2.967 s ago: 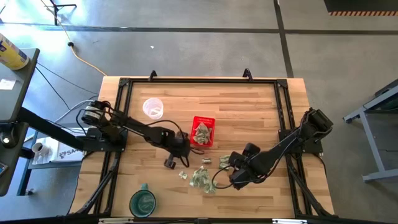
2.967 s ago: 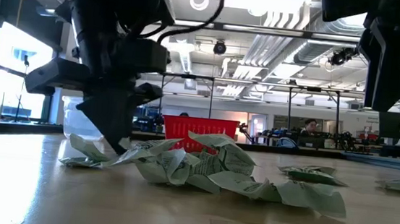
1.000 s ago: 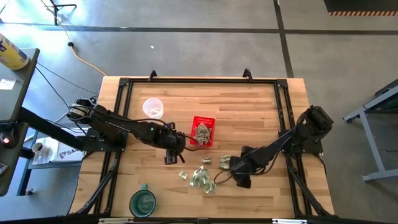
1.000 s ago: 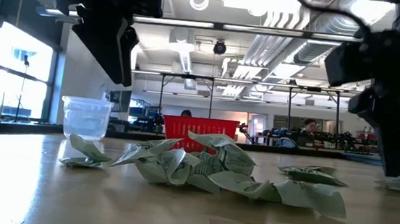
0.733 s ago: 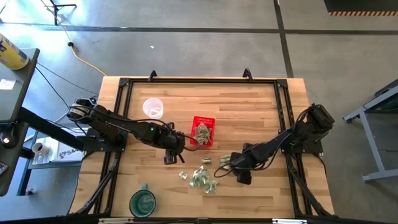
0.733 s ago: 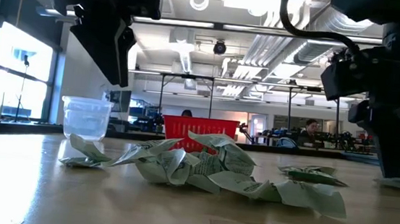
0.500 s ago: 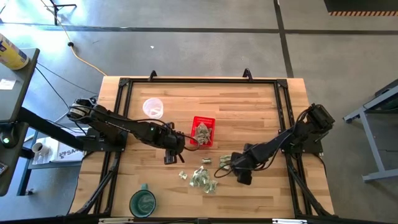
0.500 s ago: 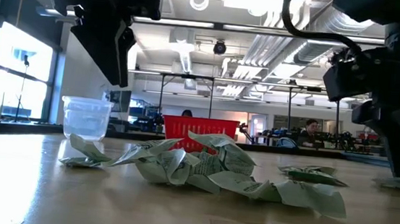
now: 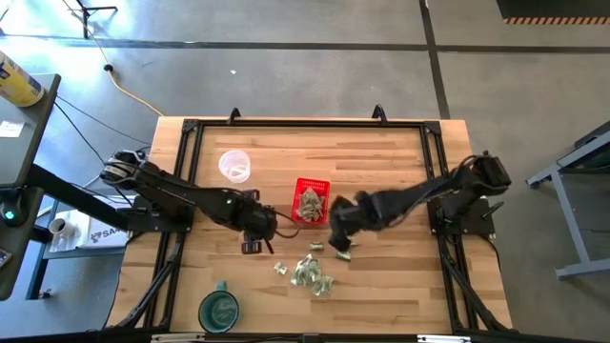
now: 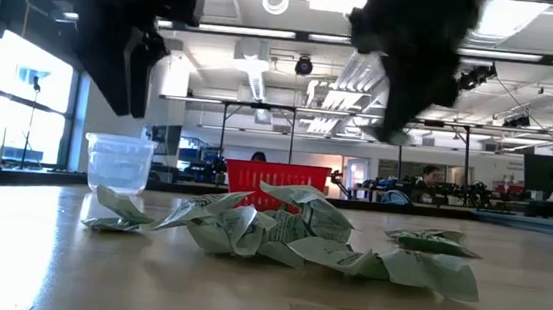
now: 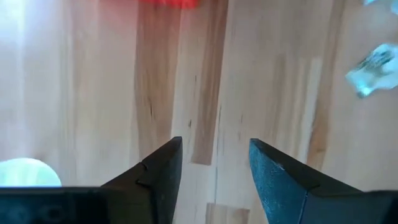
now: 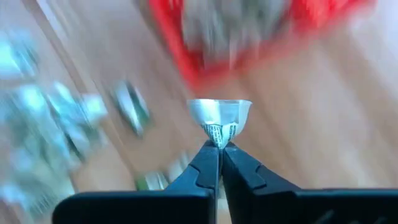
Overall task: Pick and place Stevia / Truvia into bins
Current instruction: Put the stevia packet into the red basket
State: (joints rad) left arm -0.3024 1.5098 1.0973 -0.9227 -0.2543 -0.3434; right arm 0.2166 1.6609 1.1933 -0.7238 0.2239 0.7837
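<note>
Right pincer [image 12: 219,147] pinches one sachet [image 12: 219,116] tightly.

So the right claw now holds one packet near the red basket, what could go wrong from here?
The right claw pinches only the packet's bottom edge, so it may slip out before the basket. The basket is small and already holds packets, so a drop could land beside it. The left claw waits nearby; the arms might crowd.

A clear cup [image 9: 234,166] stands near the desk's [image 9: 391,152] far left; a green cup [image 9: 219,309] sits at its near left edge.
</note>
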